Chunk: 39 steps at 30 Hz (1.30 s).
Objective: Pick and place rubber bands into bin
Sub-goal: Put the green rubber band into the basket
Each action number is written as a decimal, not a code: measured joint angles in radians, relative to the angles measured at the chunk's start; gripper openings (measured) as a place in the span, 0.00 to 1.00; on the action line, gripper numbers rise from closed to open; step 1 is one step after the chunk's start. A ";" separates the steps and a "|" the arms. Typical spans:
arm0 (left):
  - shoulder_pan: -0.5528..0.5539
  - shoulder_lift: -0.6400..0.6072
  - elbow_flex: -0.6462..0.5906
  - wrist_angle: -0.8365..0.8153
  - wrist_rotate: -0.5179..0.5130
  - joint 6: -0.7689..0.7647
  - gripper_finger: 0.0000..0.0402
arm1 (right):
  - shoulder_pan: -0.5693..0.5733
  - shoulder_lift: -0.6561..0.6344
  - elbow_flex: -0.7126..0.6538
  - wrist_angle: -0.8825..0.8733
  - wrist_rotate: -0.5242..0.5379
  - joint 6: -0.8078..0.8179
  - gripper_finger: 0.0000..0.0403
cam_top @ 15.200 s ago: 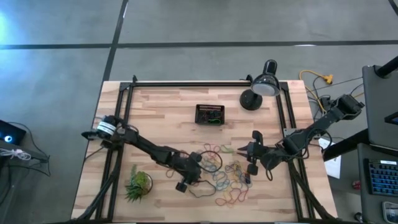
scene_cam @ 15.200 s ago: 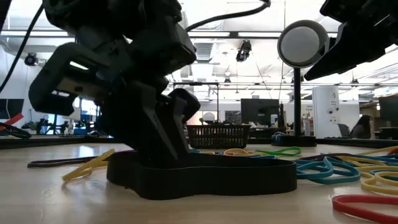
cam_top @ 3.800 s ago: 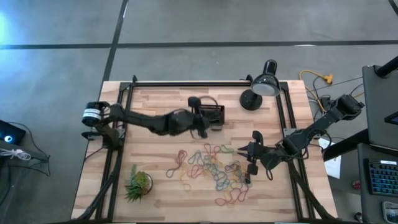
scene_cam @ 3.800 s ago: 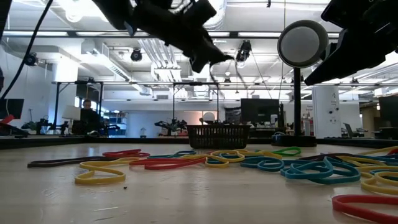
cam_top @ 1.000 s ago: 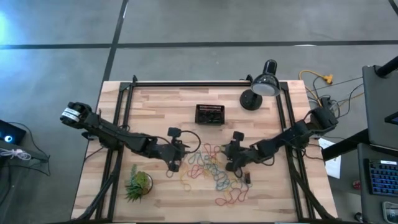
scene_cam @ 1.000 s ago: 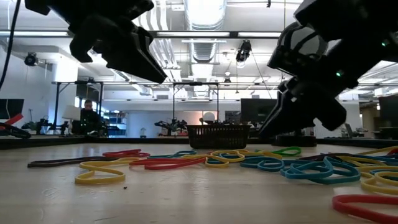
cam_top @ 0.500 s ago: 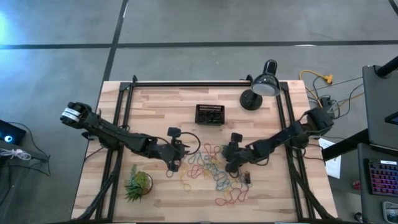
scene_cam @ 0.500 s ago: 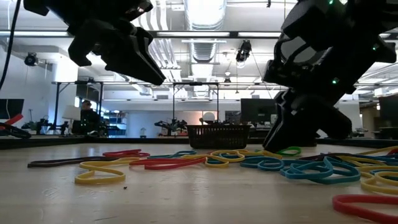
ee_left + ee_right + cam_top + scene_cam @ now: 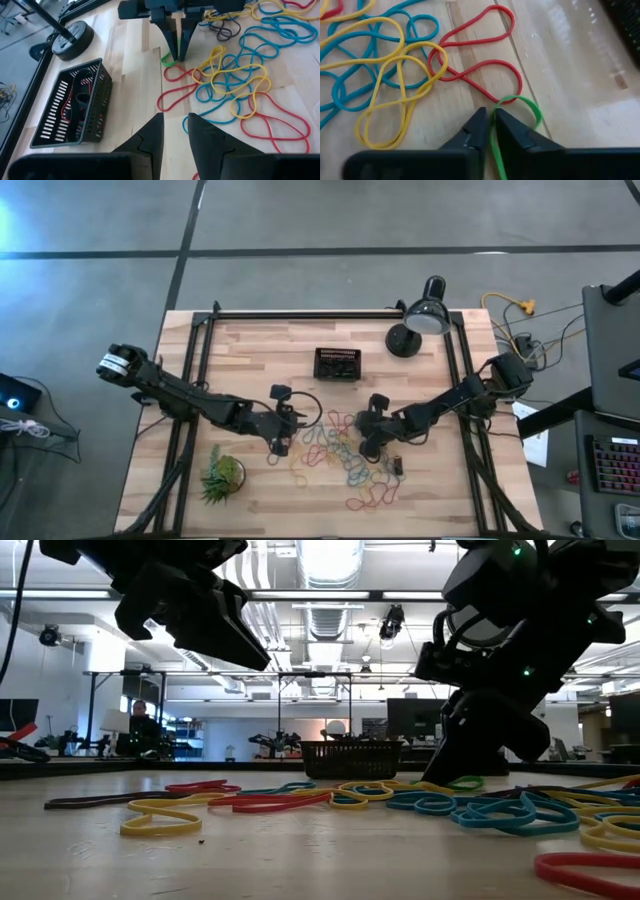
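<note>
Right tool closed since; green band pinched between tips.

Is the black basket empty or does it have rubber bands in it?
Not empty. The left wrist view shows a few red rubber bands lying inside the bin.

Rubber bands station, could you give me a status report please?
Right pincer shut on green band. Left pincer hovering, empty. Bin holds a few bands. Nothing blocking.

Bare table lies open from the bands toward twelve o'clock up to the bin; the lamp blocks at one o'clock.
</note>
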 joint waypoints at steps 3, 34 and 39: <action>0.000 0.000 0.000 0.000 0.000 0.000 0.18 | 0.000 -0.003 -0.001 -0.007 0.021 0.000 0.03; 0.000 0.000 -0.001 0.001 0.000 -0.001 0.18 | -0.135 -0.008 0.405 -0.367 0.366 -0.483 0.02; 0.000 0.001 -0.001 0.001 0.001 -0.002 0.18 | -0.267 -0.008 0.429 -0.366 0.248 -0.539 0.02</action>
